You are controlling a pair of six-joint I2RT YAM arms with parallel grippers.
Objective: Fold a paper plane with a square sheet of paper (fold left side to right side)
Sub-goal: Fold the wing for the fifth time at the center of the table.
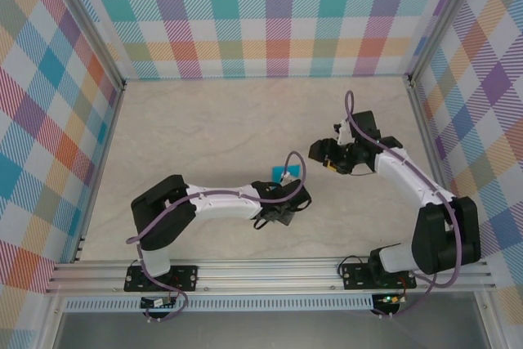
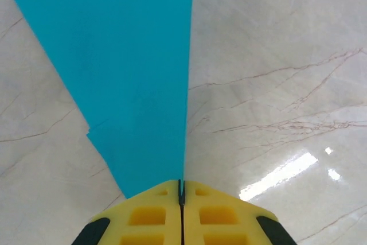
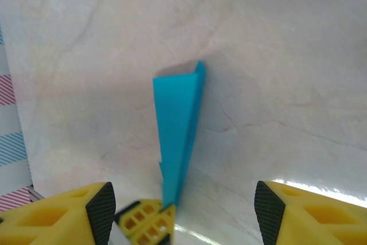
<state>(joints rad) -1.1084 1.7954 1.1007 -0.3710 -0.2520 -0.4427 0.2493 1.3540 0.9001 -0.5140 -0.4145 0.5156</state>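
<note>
paper plane point(image 2: 137, 73) pinched at narrow end between clenched left fingers point(image 2: 150, 217); right fingers point(image 3: 51, 217) spread, released, clear of plane.

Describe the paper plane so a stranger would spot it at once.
Start at the pale marble table walled in plaid panels and look near its middle. There the left gripper is shut on the paper plane, a narrow folded strip. It is the only teal thing against the tabletop.

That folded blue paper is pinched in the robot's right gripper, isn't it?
No, it is the left gripper that pinches the folded blue paper. The left wrist view shows it shut on the paper's narrow end.
</note>
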